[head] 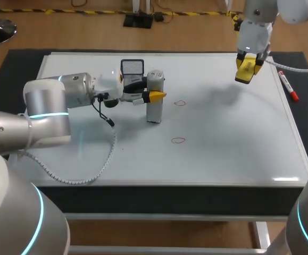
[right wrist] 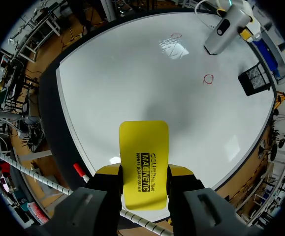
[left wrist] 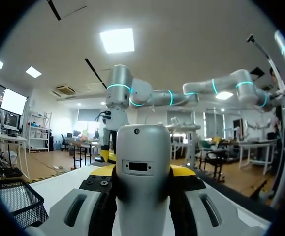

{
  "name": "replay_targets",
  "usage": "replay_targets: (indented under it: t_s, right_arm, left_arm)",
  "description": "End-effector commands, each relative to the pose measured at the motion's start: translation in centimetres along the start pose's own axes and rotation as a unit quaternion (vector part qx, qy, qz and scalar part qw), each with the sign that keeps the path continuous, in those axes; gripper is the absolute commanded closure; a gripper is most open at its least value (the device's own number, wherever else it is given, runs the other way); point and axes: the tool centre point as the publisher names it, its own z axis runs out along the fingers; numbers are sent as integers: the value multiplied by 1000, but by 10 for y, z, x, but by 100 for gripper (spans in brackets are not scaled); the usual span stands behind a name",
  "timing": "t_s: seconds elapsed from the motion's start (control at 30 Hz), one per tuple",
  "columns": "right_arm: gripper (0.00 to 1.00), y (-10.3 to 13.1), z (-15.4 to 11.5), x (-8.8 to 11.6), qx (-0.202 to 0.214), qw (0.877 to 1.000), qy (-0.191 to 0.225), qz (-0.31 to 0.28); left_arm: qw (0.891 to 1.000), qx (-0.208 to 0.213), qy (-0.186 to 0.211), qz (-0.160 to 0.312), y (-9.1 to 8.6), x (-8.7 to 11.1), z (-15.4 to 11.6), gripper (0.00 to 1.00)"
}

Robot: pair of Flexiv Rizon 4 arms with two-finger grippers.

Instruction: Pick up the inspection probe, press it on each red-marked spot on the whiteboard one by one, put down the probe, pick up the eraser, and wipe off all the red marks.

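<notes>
Head view: my left arm comes in low from the left side. The left gripper [head: 154, 95] is closed around the grey probe [head: 154, 110], with a yellow finger on each side of it. The probe stands straight up on the whiteboard [head: 223, 159], a bit left of the middle. Just behind it sits a small black mesh basket [head: 132, 67]. A red ring [head: 180, 103] is drawn just to the right of the probe, not touching it. A second red ring [head: 179, 140] is nearer the robot's edge of the board. Over the far right corner of the board, the right gripper [head: 248, 69] hangs up in the air. The right wrist view shows it squeezing the yellow eraser [right wrist: 143, 157] between its fingers, with the board well below. A red marker pen [head: 288, 86] lies by the board's right edge.
</notes>
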Motion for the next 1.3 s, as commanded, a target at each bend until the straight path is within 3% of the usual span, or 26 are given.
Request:
replay_targets:
  t_s: [0.03, 0.63, 0.87, 1.3]
  right_arm:
    - [100, -1, -2, 1, 0, 1000, 2, -1]
    - [100, -1, -2, 1, 0, 1000, 2, -1]
    - [100, -1, -2, 1, 0, 1000, 2, -1]
    - [100, -1, -2, 1, 0, 1000, 2, -1]
  left_arm:
    - [1000, -3, 1, 0, 2, -1, 0, 100]
    - [1000, -9, 1, 2, 0, 1, 0, 100]
    - [1000, 7, -5, 9, -16, 3, 1, 100]
    - [998, 13, -50, 24, -35, 2, -36, 100]
